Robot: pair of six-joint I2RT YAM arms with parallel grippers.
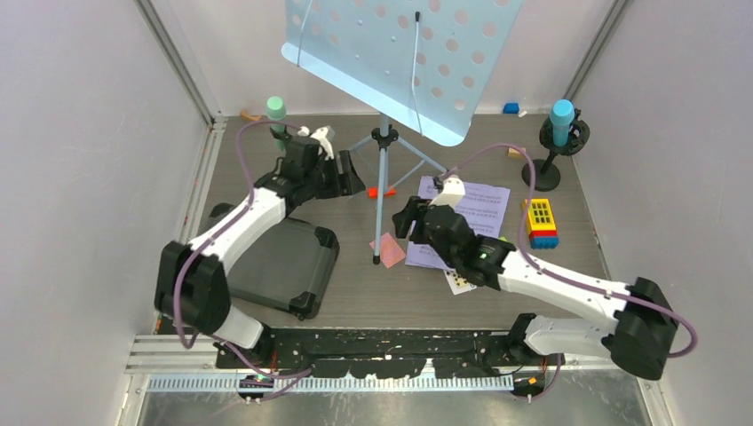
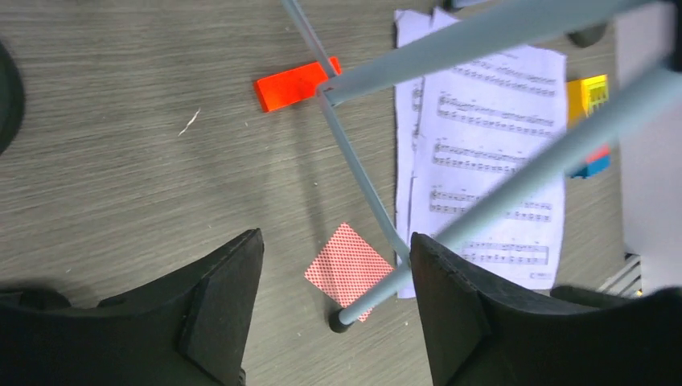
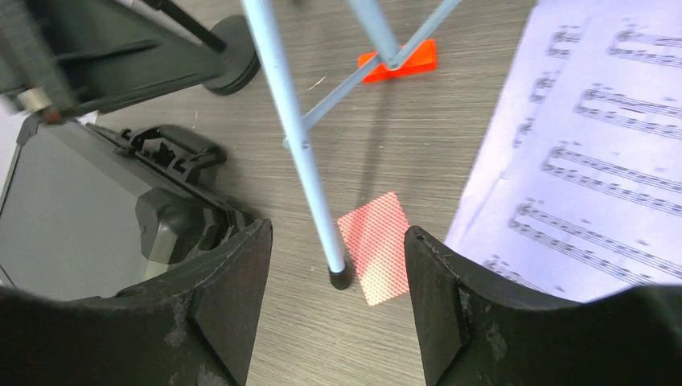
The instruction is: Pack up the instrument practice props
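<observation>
The pale blue perforated music rack (image 1: 391,62) stands on its tripod legs (image 1: 382,177) at the back centre. Lilac sheet-music pages (image 1: 469,217) lie flat on the table to its right. The green microphone (image 1: 276,108) stands at the back left, its pole hidden behind my left arm. The blue microphone (image 1: 561,120) sits on its black pole (image 1: 546,170) at the back right. My left gripper (image 1: 344,174) is open and empty beside the tripod; a tripod leg (image 2: 450,233) crosses its right finger. My right gripper (image 1: 407,216) is open and empty, with a tripod leg foot (image 3: 340,278) on the table beyond its jaws.
A closed black case (image 1: 284,262) lies at the front left. A red-backed playing card (image 1: 388,248) lies under the leg foot, and more cards (image 1: 457,282) lie under my right arm. A red block (image 1: 382,191) and a yellow, red and blue block (image 1: 542,222) sit nearby.
</observation>
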